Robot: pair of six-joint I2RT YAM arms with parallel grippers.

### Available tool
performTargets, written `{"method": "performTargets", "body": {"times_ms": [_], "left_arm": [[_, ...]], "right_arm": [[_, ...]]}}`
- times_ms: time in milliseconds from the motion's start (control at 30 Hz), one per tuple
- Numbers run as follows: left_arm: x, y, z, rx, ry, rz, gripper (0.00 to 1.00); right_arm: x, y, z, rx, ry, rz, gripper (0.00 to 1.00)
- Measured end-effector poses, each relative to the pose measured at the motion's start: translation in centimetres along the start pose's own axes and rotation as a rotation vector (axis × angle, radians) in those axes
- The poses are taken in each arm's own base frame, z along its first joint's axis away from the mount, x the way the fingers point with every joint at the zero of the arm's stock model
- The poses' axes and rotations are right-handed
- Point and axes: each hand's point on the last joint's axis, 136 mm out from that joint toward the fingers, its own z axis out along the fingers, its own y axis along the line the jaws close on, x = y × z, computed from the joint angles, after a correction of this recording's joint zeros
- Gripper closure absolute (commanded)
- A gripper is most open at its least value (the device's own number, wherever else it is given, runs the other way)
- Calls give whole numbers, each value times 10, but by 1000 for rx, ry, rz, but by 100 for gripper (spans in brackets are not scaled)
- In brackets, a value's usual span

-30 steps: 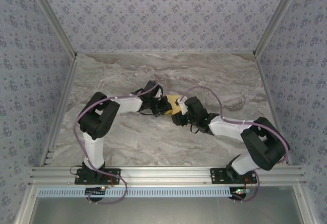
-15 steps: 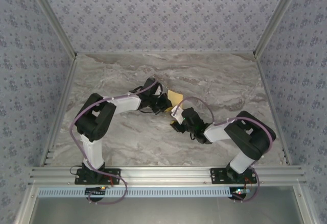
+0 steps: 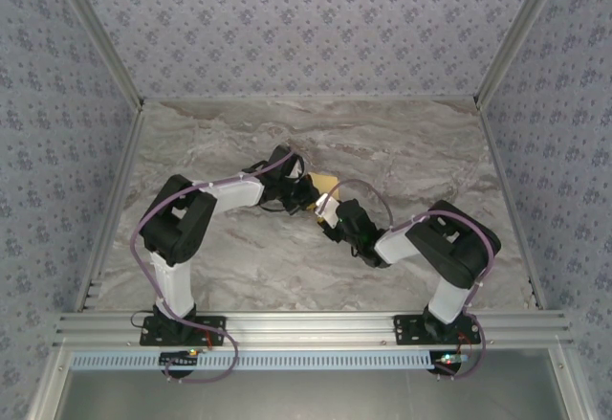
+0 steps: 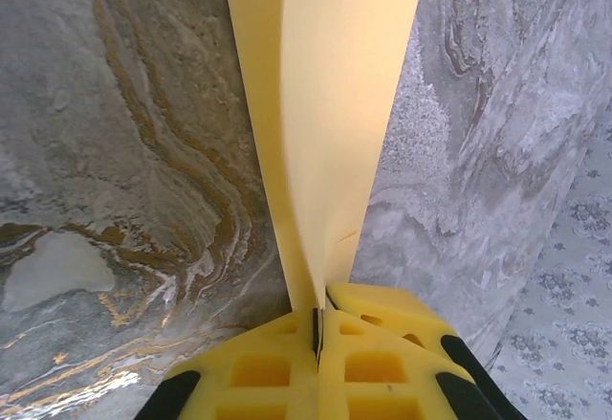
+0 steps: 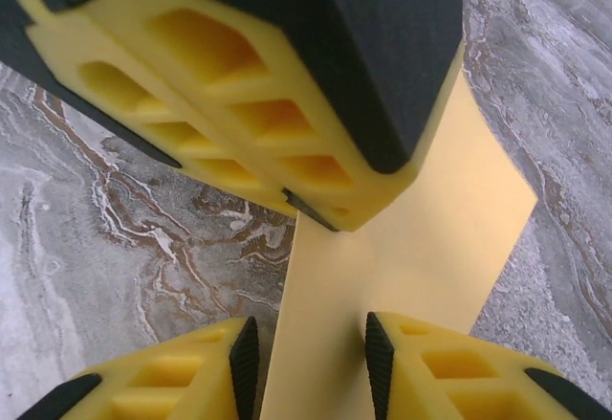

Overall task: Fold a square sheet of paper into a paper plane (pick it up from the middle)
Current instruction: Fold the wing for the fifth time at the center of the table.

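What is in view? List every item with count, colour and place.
folded paper: one, yellow-orange, mid-table between the grippers
table: one, grey marble with brown veins, under everything
walls: three, lilac floral pattern, around the table
frame rail: one, silver, along the near edge
left gripper: one, yellow and black, shut on the folded paper
right gripper: one, yellow and black, open astride the folded paper
left arm, right arm: two, white and black, based at the frame rail

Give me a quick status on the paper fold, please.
Left tool shut on paper. Right tool open over it. Paper creased. Nothing in the way.
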Motion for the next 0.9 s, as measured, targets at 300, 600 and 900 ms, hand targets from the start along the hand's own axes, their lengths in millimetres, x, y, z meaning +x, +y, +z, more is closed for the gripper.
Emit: {"method": "performTargets", "body": {"times_ms": [300,600,900], "left_arm": [[0,3,0,-11,1,-6,98],[1,4,0,-16,4,-9,98],[1,7,-1,-27,6,-18,98]], "right_arm": [[-5,-1,3,5,-9,-1,69],[-7,-1,5,5,-11,0,72],[-8,0,6,-3,-11,22,65]]}}
